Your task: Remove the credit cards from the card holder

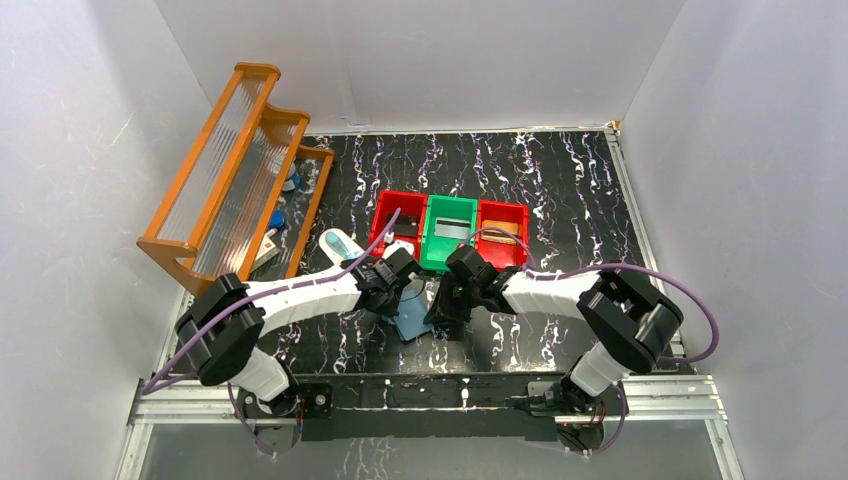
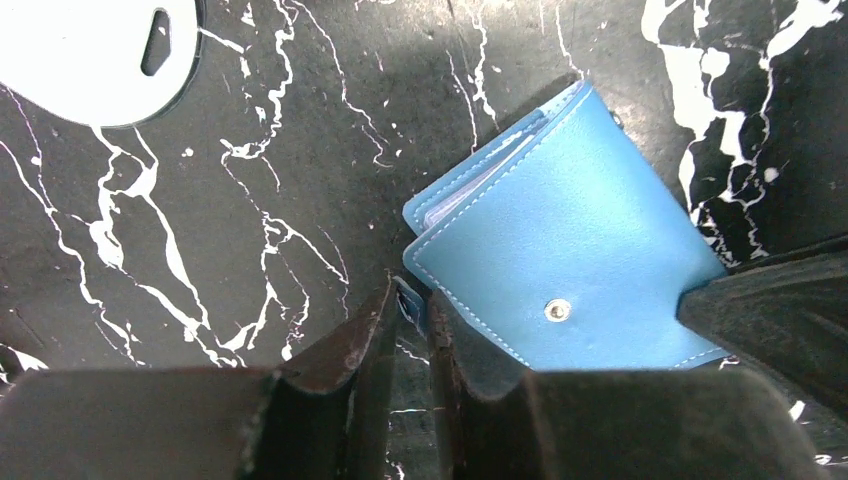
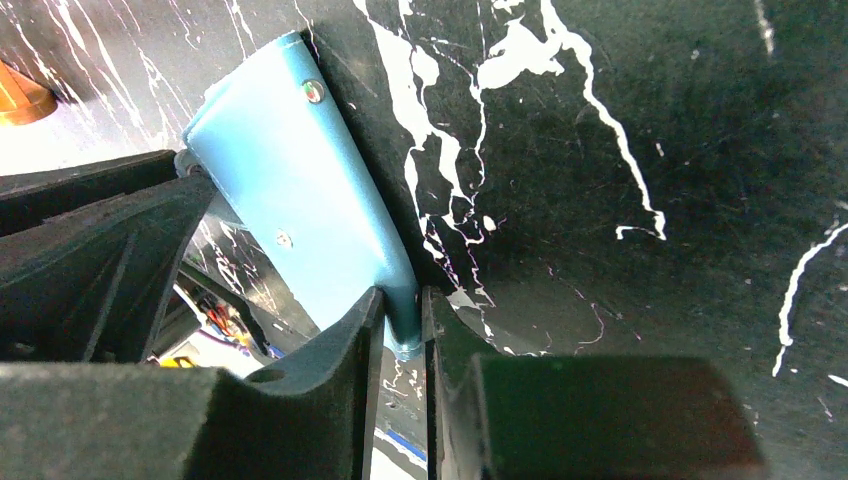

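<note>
**Two hands pinched on one folded card holder**

Top view: we see the card holder [image 1: 411, 322] on the counter [image 1: 560, 190], nearer the arm bases than the row of bins [image 1: 449, 232]. It sits between the arms. The left hand [image 1: 398, 283] comes at it from the left and the right hand [image 1: 447, 312] from the right. Neither is nearer, since both meet it, and most of the blue holder shows between them.

Left wrist view: the left hand [image 2: 410, 318] is closed on the small tab [image 2: 408, 300] at one corner. From those fingers the card holder [image 2: 570, 230] spreads away up and to the right, lying diagonally across the view. It is folded shut with its stud [image 2: 557, 311] on top. The stacked edges of its leaves face the upper left, so we take that side for the mouth. The right hand [image 2: 775, 315] is a dark mass over the opposite corner. We see no credit cards, only a pale strip between the leaves, and we cannot tell what it is.

Right wrist view: the right hand [image 3: 403, 335] is clamped on the near end of the card holder [image 3: 300, 190], which runs up and to the left from the fingers. The left hand [image 3: 100, 240] sits at its other side. We judge the next move is to part the leaves, with the hands pulling apart along that diagonal.
</note>
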Motion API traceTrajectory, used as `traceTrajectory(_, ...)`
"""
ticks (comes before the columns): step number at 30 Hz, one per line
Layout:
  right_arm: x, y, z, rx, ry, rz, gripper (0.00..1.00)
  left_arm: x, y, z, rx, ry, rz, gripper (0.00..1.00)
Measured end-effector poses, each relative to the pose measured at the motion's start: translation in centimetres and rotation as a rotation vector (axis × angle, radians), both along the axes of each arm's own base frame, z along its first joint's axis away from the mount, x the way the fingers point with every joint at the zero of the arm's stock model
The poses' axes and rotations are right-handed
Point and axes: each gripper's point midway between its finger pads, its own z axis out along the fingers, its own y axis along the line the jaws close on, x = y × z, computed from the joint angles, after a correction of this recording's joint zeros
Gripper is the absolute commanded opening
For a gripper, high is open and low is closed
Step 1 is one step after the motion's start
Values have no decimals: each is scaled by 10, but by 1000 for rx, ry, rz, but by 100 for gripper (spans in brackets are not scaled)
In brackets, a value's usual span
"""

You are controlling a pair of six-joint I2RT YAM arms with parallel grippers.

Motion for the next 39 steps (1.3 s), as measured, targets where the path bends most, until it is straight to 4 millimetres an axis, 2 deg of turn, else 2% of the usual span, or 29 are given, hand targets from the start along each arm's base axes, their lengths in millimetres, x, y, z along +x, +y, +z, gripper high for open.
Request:
traceTrajectory(5,0,0,0,0,0,0,27,-3,5,-1,1,4,8,42)
traceTrajectory(13,0,0,0,-1,1,0,27,-6,4,1,-34,9,57,47)
traceTrajectory(22,-1,-2,0,-7,4,0,27,-4,8,-3,-76,29,188,38)
traceTrajectory(29,-2,-4,0,-13,7,-2,28,-2,18,-9,-78,44,247,21)
traceTrajectory(37,-2,-4,0,-14,8,-2,28,-13,19,-19,-97,96,243,17)
traceTrajectory(39,-2,-4,0,-15,8,-2,28,-13,18,-19,-103,100,242,13)
